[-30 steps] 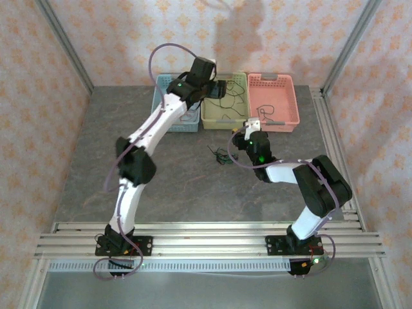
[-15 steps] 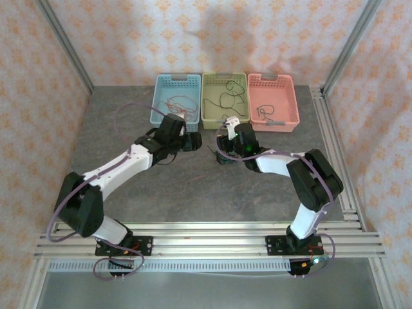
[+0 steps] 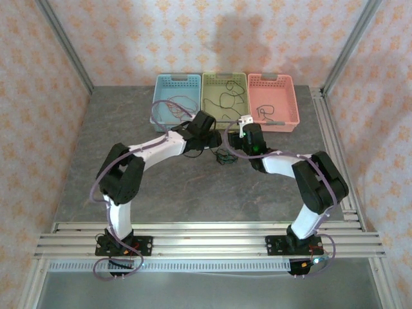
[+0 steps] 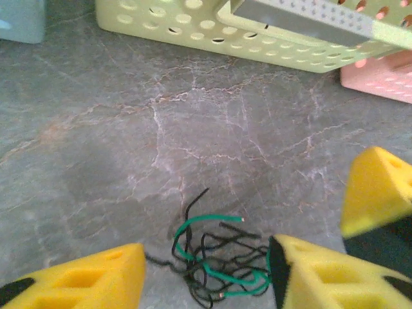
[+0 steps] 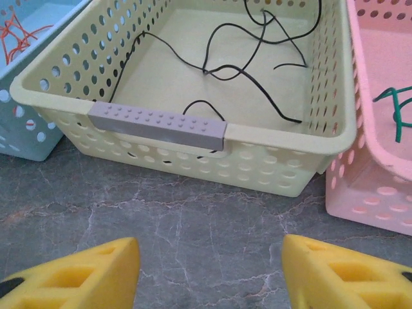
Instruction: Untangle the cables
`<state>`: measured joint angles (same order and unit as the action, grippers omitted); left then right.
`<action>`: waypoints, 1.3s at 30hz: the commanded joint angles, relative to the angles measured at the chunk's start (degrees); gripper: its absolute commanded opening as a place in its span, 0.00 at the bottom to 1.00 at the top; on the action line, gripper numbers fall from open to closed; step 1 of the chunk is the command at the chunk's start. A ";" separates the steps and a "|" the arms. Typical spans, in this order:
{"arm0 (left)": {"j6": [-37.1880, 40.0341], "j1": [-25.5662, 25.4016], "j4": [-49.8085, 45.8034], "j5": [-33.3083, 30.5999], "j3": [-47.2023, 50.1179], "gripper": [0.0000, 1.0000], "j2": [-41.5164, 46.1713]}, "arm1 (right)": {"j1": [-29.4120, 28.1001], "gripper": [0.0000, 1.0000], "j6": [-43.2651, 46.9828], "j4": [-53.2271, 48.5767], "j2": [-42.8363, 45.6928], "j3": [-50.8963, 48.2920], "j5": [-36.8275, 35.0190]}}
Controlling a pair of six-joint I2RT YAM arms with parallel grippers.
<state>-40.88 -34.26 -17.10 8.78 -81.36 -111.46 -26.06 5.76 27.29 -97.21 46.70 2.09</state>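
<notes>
Left arm has swung down off the baskets since a second ago. We now have the left hand (image 4: 206, 257) low over the bench (image 4: 129, 116), right at the cable clump (image 4: 219, 262). Right arm shifted only a little.

Left hand's fingers stand apart, one either side of the clump. The right-side finger looks about to touch a green strand, and nothing is clamped. The clump is black and dark green strands knotted together, lying on the bench between those fingers. Right hand (image 5: 212, 257) also has its fingers apart, with nothing between them.

Progress, as we judge it: partly done.
- **Ahead of the right hand:** yellow-green basket (image 5: 270, 174) holding loose black wires (image 5: 251, 48).
- **To its left:** blue basket (image 5: 26, 138) with red/orange wires (image 5: 19, 35).
- **To its right:** pink basket (image 5: 367, 187) with a green wire (image 5: 396, 106).

So several strands look already pulled free and sorted by colour. What's left is this last clump, with black and green still to separate and drop in the matching baskets. We see no red in it.

Writing: none we can read. The grey studded strip (image 5: 161, 125) on the yellow-green basket's near rim carries no text. We see no brand or label on the hands or baskets.
</notes>
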 commanded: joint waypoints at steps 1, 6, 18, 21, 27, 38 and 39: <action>-0.74 -0.46 -4.77 -3.50 -2.96 0.50 -3.60 | 0.35 0.60 -1.75 3.19 2.18 -1.34 -1.88; 0.46 -0.37 -7.42 -5.00 -6.63 0.51 -8.13 | 0.50 0.60 -2.07 3.38 1.92 -1.07 -1.24; 1.87 -0.31 -5.30 -7.42 0.42 0.60 0.09 | 0.71 0.60 -2.68 3.82 1.73 -1.12 -0.64; 1.37 0.61 -2.28 -7.52 6.98 0.66 7.03 | 0.71 0.60 -2.86 3.47 1.87 -1.39 0.11; -2.27 2.47 4.40 2.39 13.78 0.67 9.42 | 0.75 0.61 -2.93 3.36 1.68 -1.28 -0.02; -4.59 2.52 4.18 6.50 5.27 0.63 -2.36 | 0.68 0.61 -3.17 3.07 1.34 -0.97 0.48; -4.79 2.60 4.28 7.25 5.16 0.61 -2.78 | 0.70 0.61 -3.17 3.19 1.40 -1.05 0.57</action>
<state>-44.45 -31.51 -14.13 13.89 -73.52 -113.56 -25.65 3.44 29.43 -96.88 46.04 2.04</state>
